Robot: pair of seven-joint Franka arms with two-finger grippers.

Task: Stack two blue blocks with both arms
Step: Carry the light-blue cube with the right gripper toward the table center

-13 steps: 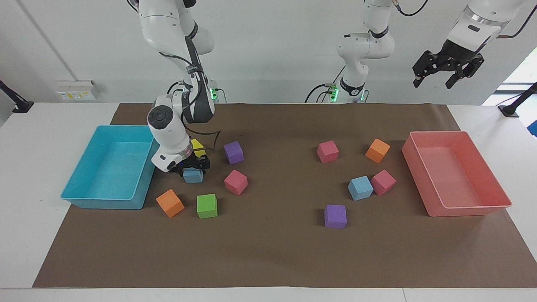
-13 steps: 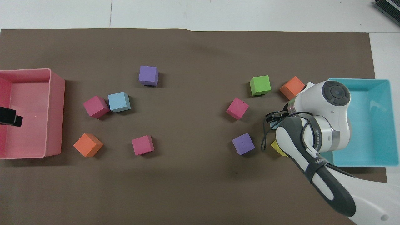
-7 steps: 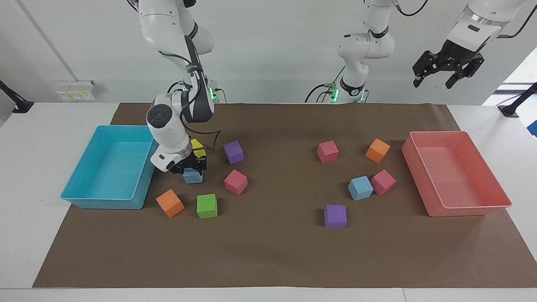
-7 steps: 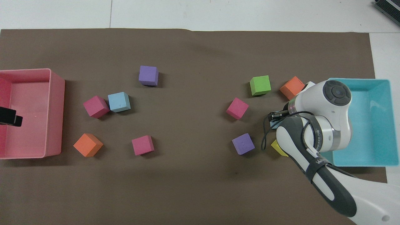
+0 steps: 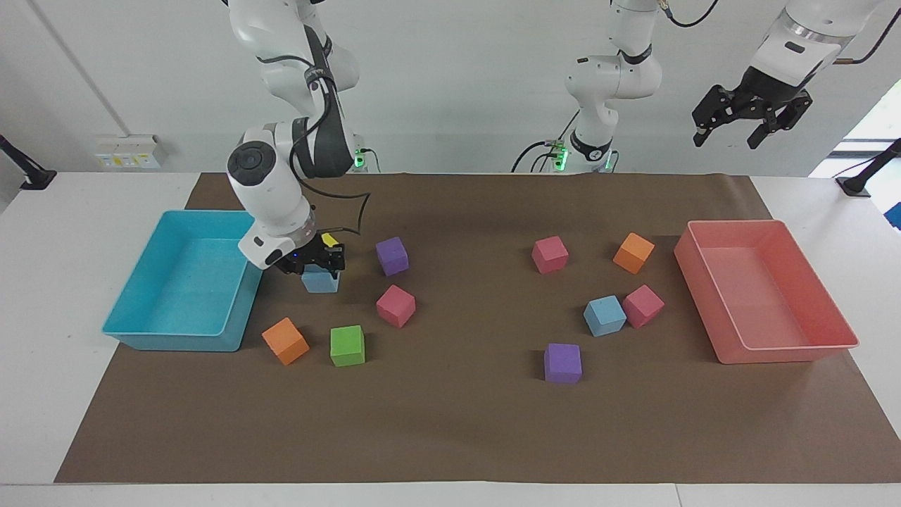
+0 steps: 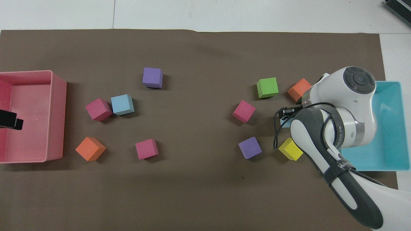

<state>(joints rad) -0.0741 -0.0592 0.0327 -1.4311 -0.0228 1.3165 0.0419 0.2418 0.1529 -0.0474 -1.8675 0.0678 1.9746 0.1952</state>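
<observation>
My right gripper (image 5: 318,266) is pinched on one blue block (image 5: 320,280), which hangs under my fingertips, lifted a little off the brown mat (image 5: 464,429), just beside the turquoise tray (image 5: 144,331) at my right arm's end of the table. A yellow cube (image 6: 290,149) peeks out right next to my claw, and a purple cube (image 5: 392,255) sits close by on the side away from the tray. From overhead my own wrist hides almost all of the held block.

The second blue block (image 5: 605,315) lies well apart from this claw, on the mat toward my left arm's end, touching a pink cube (image 5: 643,306).

Both blocks are matte, light-blue foam cubes, the same size as the other coloured cubes scattered about.

My left gripper (image 5: 750,121) waits high in the air, fingers spread wide, above the end of the table where the pink tray (image 5: 788,355) stands.

The brown mat covers most of a white table (image 5: 42,282); a plain white wall rises at the robots' end.
</observation>
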